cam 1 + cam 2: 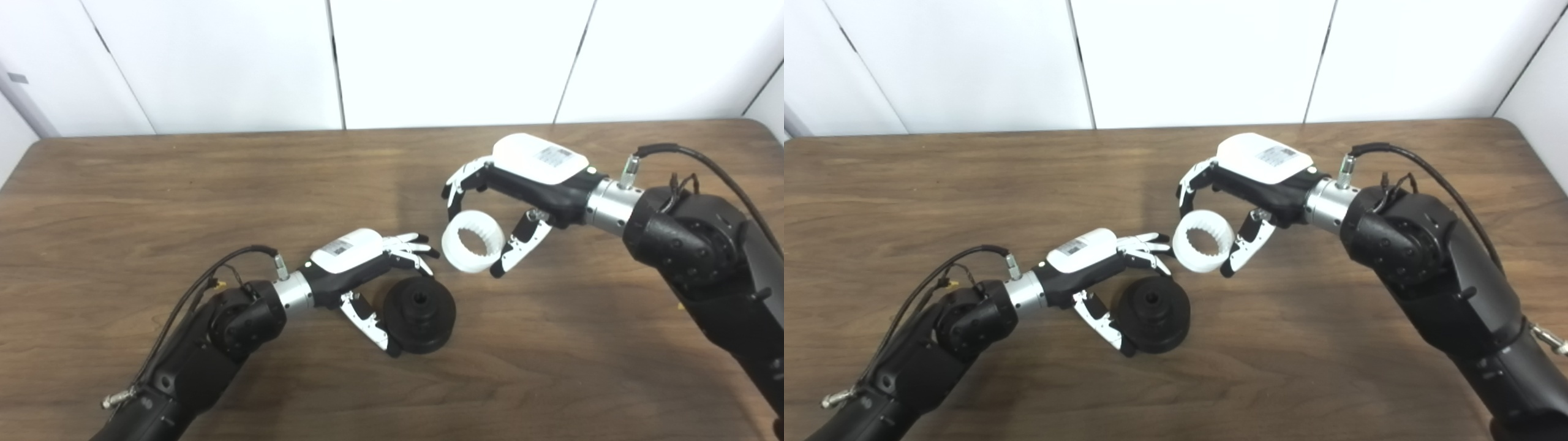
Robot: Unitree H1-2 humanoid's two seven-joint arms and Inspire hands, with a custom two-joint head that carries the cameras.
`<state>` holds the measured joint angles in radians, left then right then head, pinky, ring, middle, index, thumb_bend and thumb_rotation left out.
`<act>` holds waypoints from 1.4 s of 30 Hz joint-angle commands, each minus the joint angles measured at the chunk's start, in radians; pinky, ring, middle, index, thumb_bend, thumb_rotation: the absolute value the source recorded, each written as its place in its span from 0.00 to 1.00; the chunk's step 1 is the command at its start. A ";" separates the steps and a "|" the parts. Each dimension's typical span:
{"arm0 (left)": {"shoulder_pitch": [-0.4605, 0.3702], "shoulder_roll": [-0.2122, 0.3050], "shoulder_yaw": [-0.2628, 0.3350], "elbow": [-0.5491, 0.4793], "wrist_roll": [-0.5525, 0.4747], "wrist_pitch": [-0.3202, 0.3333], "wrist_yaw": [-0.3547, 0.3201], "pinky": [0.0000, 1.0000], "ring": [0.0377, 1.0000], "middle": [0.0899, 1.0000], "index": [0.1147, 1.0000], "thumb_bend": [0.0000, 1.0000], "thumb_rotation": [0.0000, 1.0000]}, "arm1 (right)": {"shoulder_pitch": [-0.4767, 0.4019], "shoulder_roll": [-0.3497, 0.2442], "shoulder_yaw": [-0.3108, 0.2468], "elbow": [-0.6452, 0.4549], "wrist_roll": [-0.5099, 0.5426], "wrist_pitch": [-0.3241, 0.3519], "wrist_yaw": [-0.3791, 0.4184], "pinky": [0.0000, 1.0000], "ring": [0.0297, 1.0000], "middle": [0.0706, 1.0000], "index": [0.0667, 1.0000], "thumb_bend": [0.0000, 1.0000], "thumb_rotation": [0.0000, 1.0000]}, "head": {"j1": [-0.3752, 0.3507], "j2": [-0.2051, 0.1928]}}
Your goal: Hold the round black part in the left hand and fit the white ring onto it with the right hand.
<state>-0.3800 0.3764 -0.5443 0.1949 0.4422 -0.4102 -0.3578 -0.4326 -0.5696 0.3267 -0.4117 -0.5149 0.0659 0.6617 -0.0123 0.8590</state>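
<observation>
The round black part rests on the wooden table, a stepped disc with a hole in its middle. My left hand straddles it, open: the thumb touches its front-left edge and the fingers stretch out straight behind and above it without curling onto it. The white ring, toothed on the inside, hangs tilted just up and to the right of the black part. My right hand is shut on the ring, fingers over its top and thumb against its right side.
Bare brown tabletop lies all around the two hands. White wall panels stand behind the table's far edge. Both forearms come in from the bottom corners, with cables at the wrists.
</observation>
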 commanded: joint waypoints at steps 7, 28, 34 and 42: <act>0.012 -0.007 -0.055 0.037 0.078 0.045 -0.075 0.85 0.98 0.90 0.42 0.52 0.08 | -0.081 0.013 0.015 -0.058 0.007 -0.019 0.053 0.68 0.77 0.74 0.44 0.52 0.14 | 0.005 0.007; 0.003 -0.025 -0.062 0.044 0.094 0.050 -0.072 0.85 0.98 0.91 0.42 0.52 0.08 | -0.097 0.084 0.082 -0.052 0.027 0.016 0.172 0.75 0.80 0.76 0.44 0.52 0.14 | 0.028 0.011; 0.006 -0.026 -0.055 0.039 0.092 0.047 -0.069 0.85 0.98 0.91 0.42 0.52 0.08 | -0.089 0.107 0.090 -0.032 0.011 0.000 0.162 0.75 0.81 0.76 0.44 0.52 0.14 | 0.029 0.013; 0.009 -0.026 -0.054 0.034 0.084 0.052 -0.076 0.83 0.99 0.91 0.42 0.52 0.08 | -0.086 0.125 0.091 -0.012 -0.007 0.003 0.151 0.76 0.81 0.76 0.44 0.52 0.14 | 0.032 0.014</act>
<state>-0.4042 0.3466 -0.5562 0.1981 0.4947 -0.3983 -0.3559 -0.4854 -0.4491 0.4249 -0.4296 -0.5193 0.0713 0.8255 0.0184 0.8728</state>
